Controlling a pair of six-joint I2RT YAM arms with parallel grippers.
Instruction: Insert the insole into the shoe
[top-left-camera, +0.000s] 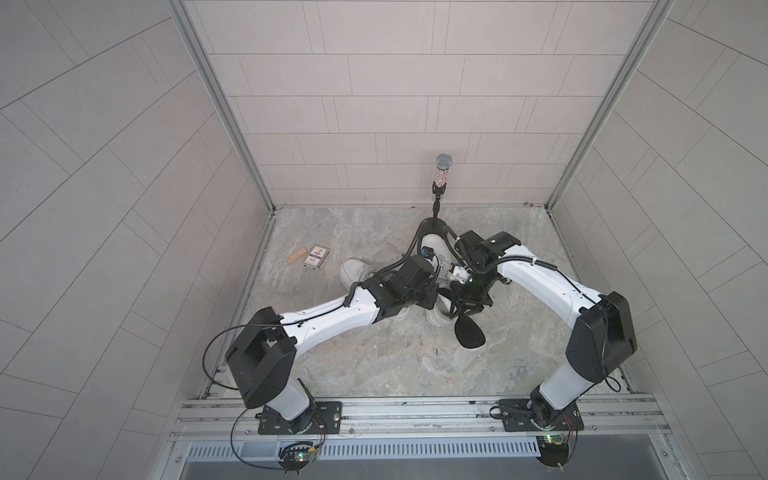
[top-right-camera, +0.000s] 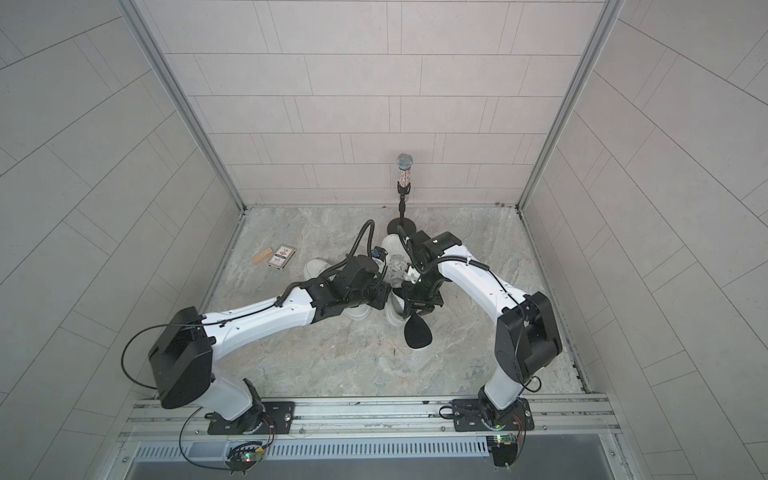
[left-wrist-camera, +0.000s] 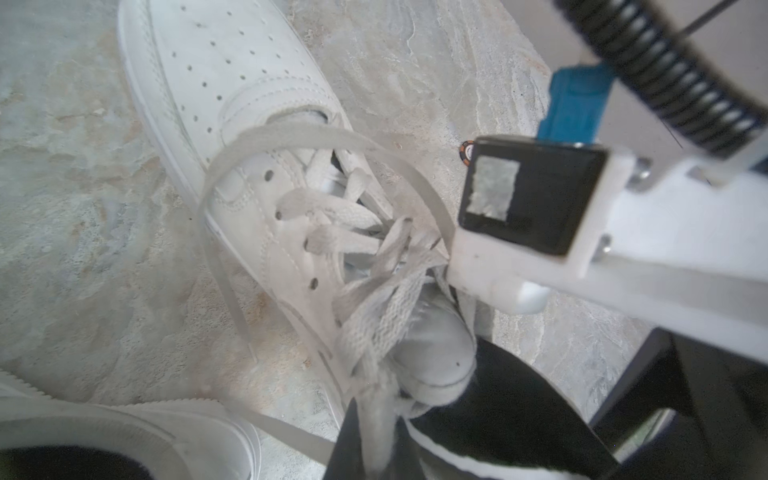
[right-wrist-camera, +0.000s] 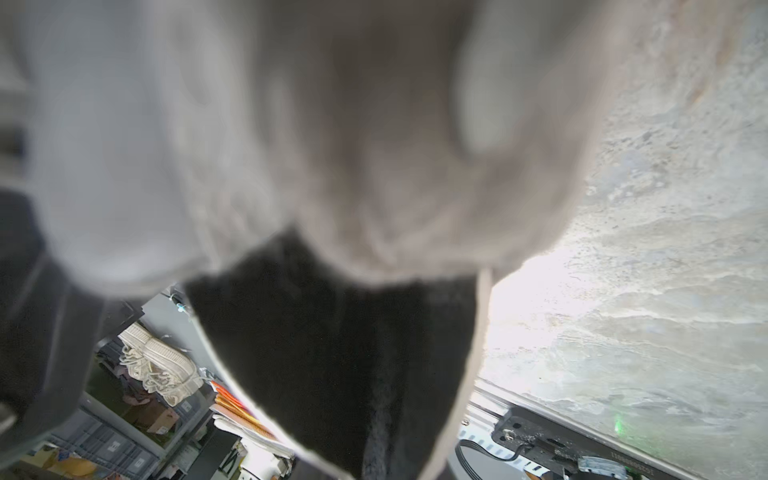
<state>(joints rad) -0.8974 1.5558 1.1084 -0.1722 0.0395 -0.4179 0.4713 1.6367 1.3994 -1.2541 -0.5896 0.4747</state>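
Black insole (top-left-camera: 469, 334) pinched in barely-open R tool (top-left-camera: 464, 309).

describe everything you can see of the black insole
The insole is a thin, flat, black piece, matte like fabric over foam, with a pale edge in the right wrist view. Its wide rounded end points toward the robot's bases, over the table, outside the white shoe and beside its heel. It narrows toward the right tool, which covers the other end; whether that end is gripped or inside the shoe cannot be seen.
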